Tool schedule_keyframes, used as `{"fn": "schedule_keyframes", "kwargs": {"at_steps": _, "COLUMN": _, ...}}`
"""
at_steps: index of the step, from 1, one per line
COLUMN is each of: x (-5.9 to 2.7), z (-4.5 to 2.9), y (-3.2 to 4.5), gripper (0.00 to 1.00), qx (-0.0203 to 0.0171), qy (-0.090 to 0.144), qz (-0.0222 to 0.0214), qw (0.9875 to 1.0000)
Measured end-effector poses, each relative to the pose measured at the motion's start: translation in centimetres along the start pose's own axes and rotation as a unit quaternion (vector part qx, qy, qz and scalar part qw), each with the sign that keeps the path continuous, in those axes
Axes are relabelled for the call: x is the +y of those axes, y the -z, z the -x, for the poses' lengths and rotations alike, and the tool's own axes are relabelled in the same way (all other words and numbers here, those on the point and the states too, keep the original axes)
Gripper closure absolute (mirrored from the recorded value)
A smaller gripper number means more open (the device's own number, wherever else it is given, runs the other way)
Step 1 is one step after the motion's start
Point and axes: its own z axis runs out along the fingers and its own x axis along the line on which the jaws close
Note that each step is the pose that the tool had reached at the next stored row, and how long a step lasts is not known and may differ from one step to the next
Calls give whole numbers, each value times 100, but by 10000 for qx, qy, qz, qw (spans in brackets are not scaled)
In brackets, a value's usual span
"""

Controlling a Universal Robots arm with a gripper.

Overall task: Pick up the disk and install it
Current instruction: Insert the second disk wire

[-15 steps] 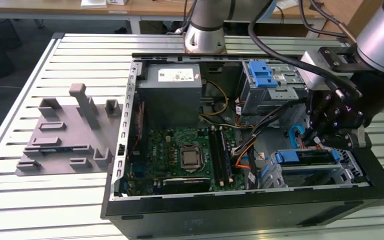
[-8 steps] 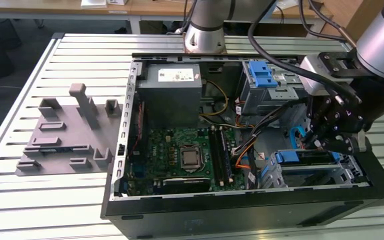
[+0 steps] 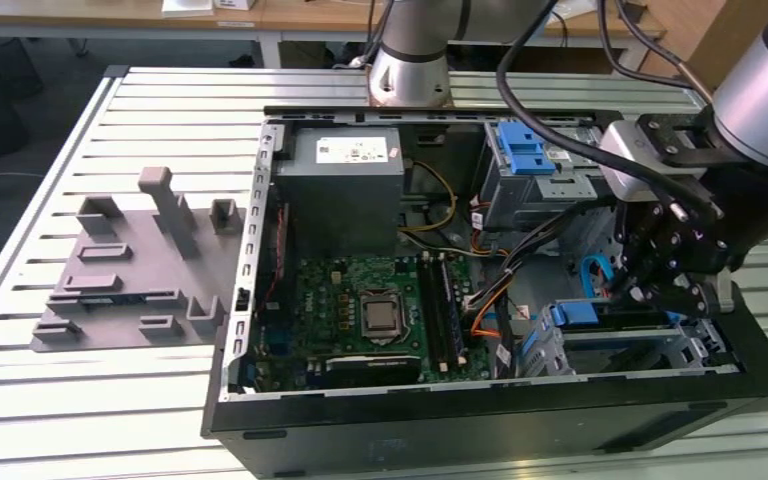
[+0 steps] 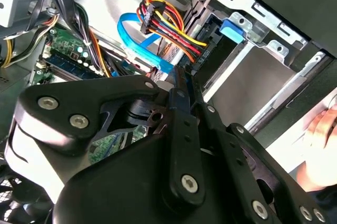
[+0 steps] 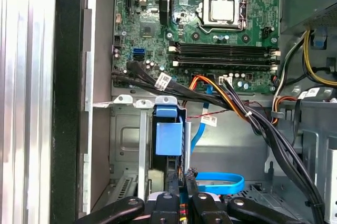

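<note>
Nearest in the exterior view is the black sheet-metal wall of the open computer case (image 3: 491, 420), and just behind it, at about 4 o'clock in the case, sits the steel drive cage (image 3: 698, 350). The disk (image 3: 618, 322) lies in that cage, and the first wrist view shows its blue plastic carrier end (image 5: 168, 138) standing between the cage's thin stamped walls. There is little room on either side. The black gripper (image 3: 631, 300) hangs right over it, down inside the case. In both wrist views its fingers (image 5: 172, 184) are drawn almost together with a narrow slit between the tips, and the tips are close by the carrier's edge – whether they touch it or hold it I cannot tell. A flat blue data cable (image 5: 221, 183) loops close by, and bundled orange, yellow and black wires (image 4: 168, 16) crowd the gap. Farther in, at the centre, lies the green motherboard (image 3: 357, 295) with its square processor socket. The grey box of the power supply (image 3: 337, 190) is at 12 o'clock. Outside the case, at 9 o'clock on the ribbed aluminium table (image 3: 37, 400), rests a grey plastic holder plate (image 3: 124, 275) with upright posts – open space all round it.
</note>
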Motion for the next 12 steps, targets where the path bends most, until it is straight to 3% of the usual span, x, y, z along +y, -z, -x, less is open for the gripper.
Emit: {"fn": "schedule_keyframes", "kwargs": {"at_steps": 12, "x": 10, "z": -39, "y": -19, "gripper": 84, "qx": 1, "qy": 0, "qz": -11, "qw": 10000}}
